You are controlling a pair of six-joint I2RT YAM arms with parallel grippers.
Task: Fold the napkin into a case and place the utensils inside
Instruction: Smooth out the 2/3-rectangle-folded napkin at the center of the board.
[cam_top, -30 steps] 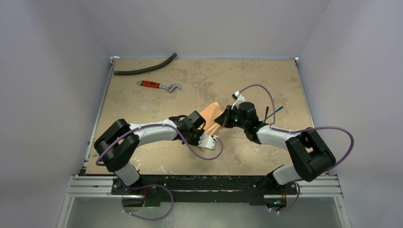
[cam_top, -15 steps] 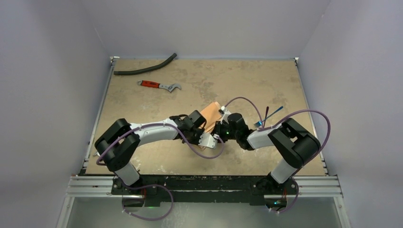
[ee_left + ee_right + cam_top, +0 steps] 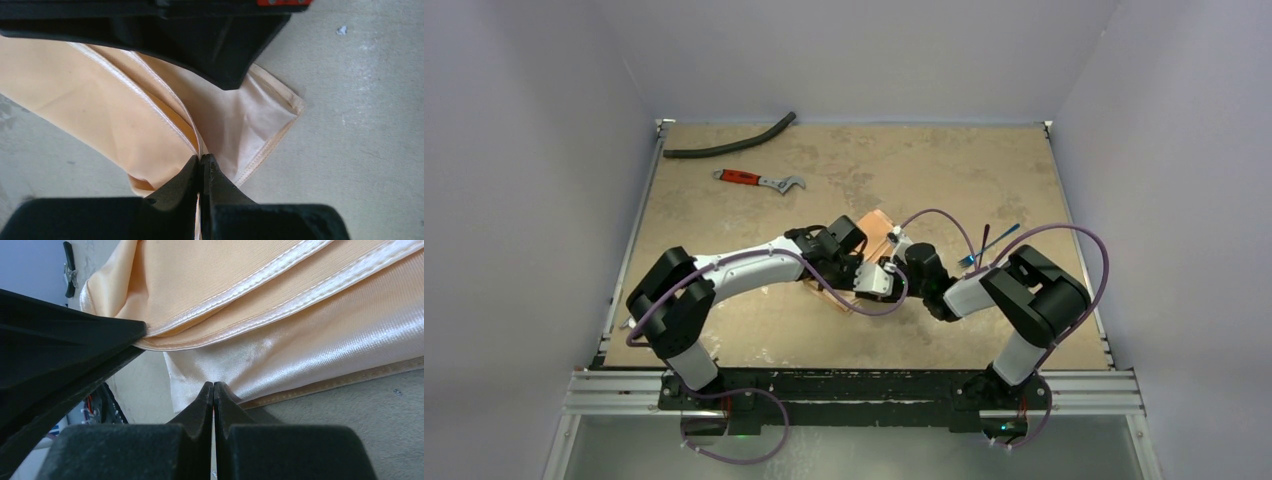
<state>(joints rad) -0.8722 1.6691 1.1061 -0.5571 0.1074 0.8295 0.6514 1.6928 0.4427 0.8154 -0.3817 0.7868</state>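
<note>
The peach-orange napkin (image 3: 876,224) lies partly folded at the table's middle, mostly hidden under both wrists in the top view. My left gripper (image 3: 870,276) is shut on a hemmed fold of the napkin (image 3: 100,100), pinched at the fingertips (image 3: 201,159). My right gripper (image 3: 892,268) is shut on the shiny lower layer of the napkin (image 3: 280,295) near its edge (image 3: 213,385). The two grippers are almost touching. The blue fork (image 3: 1001,237) and the purple spoon (image 3: 984,242) lie together on the table just beyond the right forearm.
A red-handled wrench (image 3: 759,180) and a curved black hose (image 3: 729,145) lie at the far left of the table. Purple cables loop around both arms. The table (image 3: 724,320) has raised edges left and right.
My right gripper has moved left and lower onto the napkin, close to the left gripper. My left gripper has shifted right. More of the napkin is covered by the wrists.
</note>
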